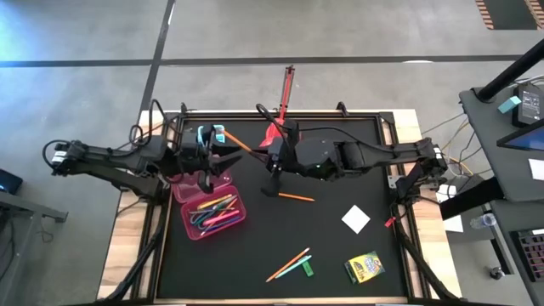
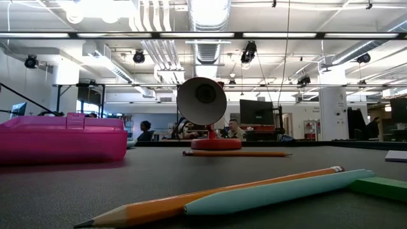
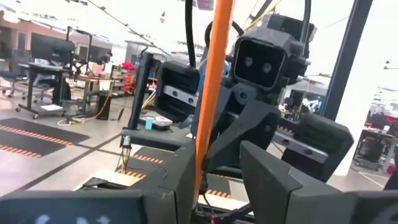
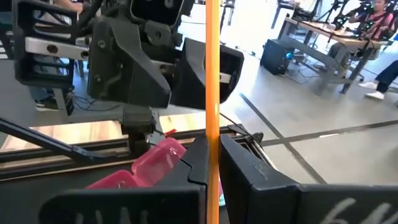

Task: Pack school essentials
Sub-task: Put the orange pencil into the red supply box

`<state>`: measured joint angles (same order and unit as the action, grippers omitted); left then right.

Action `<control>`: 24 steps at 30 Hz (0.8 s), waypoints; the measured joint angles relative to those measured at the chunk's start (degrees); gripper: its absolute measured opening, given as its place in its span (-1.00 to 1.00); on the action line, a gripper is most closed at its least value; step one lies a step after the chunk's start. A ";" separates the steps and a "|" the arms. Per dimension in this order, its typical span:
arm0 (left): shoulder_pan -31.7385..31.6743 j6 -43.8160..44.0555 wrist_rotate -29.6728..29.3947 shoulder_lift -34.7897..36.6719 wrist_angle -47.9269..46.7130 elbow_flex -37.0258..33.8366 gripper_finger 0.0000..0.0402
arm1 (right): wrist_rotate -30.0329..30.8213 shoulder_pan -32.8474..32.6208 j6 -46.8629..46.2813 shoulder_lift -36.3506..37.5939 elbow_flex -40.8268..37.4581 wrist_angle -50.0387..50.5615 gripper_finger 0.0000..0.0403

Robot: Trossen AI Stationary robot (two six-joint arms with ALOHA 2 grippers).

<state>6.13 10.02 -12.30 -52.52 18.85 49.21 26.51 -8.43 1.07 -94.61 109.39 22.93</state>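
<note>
The right gripper (image 4: 213,143) is shut tight on a long, thin, orange wooden pencil (image 4: 211,62). It holds the pencil up in the air, just past the far edge of the pink see-through plastic pencil box (image 1: 180,208). The left gripper (image 3: 217,162) is at the same pencil. Its 2 fingers stand apart, with the pencil in the gap and leaning on 1 finger, so it is not pinching yet.

I think this step is passing the pencil from 1 arm to the other. Next, the left gripper should squeeze shut on the pencil. Only then should the right one let go. The pencil is smooth, round and skinny, so it could slip or spin if the squeeze is off.

The box is a hard tray with low walls, and it already has some thin pens and pencils in it.

To the right of the box, on the flat black mat (image 1: 340,161):
- 1 more orange pencil (image 1: 296,197), near
- 1 small flat white square (image 1: 356,218), well apart
- 1 orange pencil with 1 pale blue pen (image 1: 289,265)
- 1 small green and yellow cardboard crayon box (image 1: 364,267), farthest off
</note>
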 joint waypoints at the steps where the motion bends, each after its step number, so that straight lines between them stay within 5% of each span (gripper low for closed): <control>1: -0.01 0.02 0.00 -0.36 0.55 0.00 -0.47 | -0.03 -0.09 -0.01 0.00 -0.07 -0.10 -0.94; 14: -0.04 0.04 0.24 -4.15 6.71 0.13 -0.49 | -1.41 -0.35 0.88 -0.85 -0.27 -0.55 -0.94; 24: -0.09 -0.74 -0.13 -3.93 6.78 0.13 -0.95 | -1.48 -0.37 1.71 -0.84 -0.27 -0.55 -0.94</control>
<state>6.04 9.28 -12.42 -56.45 25.63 49.34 25.03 -8.80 2.78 -95.45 109.12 22.38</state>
